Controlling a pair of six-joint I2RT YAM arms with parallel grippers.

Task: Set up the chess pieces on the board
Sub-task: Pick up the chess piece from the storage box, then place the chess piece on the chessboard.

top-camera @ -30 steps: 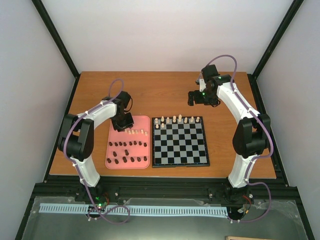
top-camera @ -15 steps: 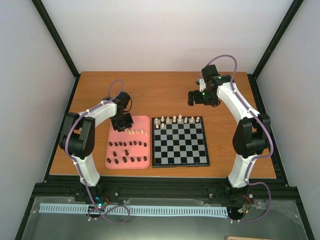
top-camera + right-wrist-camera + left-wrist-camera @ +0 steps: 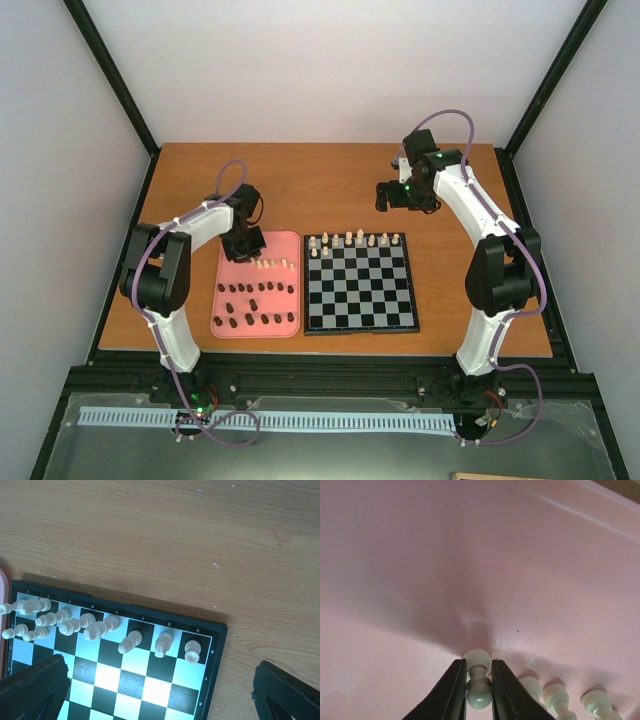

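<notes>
As its jaws close, left gripper (image 3: 478, 665) pinches a cream piece (image 3: 479, 694).

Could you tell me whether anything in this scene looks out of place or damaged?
Nothing stands out. The cream pieces on the board stand upright along its far edge, the dark pieces sit in loose rows in the pink tray, and the left pincer grips a cream pawn there. No spill or damage shows.
</notes>
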